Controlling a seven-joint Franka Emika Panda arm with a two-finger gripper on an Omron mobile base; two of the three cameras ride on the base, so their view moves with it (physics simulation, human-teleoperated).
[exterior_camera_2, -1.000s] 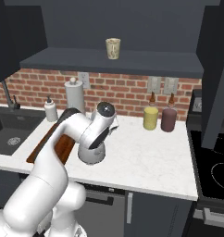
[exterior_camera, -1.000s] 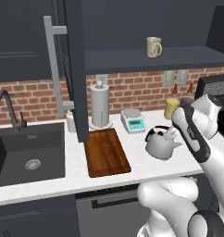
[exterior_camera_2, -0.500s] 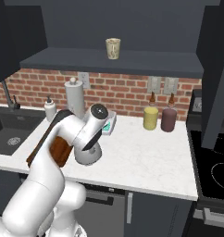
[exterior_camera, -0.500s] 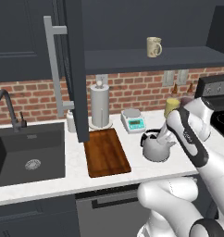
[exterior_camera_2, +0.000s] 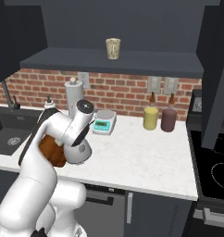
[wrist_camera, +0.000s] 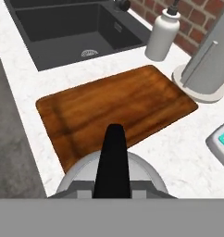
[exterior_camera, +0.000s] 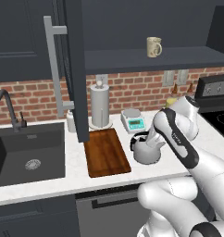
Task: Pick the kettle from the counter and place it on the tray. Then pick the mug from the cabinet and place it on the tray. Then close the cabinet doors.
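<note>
The silver-grey kettle (exterior_camera: 146,151) hangs at the right edge of the reddish-brown tray (exterior_camera: 106,152), right at the white counter (exterior_camera: 132,173). My gripper (exterior_camera: 150,139) reaches down from above and is shut on the kettle's black arched handle (wrist_camera: 113,157). In the hand view the tray (wrist_camera: 118,109) lies just beyond the kettle's lid. From the right base view the kettle (exterior_camera_2: 79,152) hides part of the tray (exterior_camera_2: 52,152). The cream mug (exterior_camera: 153,46) stands on the shelf of the open dark cabinet (exterior_camera: 151,60); its door (exterior_camera: 73,69) stands open.
A white paper-towel roll (exterior_camera: 99,105) and a small scale (exterior_camera: 133,121) stand behind the tray. The black sink (exterior_camera: 28,155) lies to the left with a soap bottle (wrist_camera: 162,33) near it. Yellow and maroon canisters (exterior_camera_2: 151,118) stand at the brick wall; a stove (exterior_camera_2: 211,162) is at the right.
The arm has carried the kettle leftward and a little toward the counter's front, from mid-counter to the tray's right edge. The grip has stayed the same.
</note>
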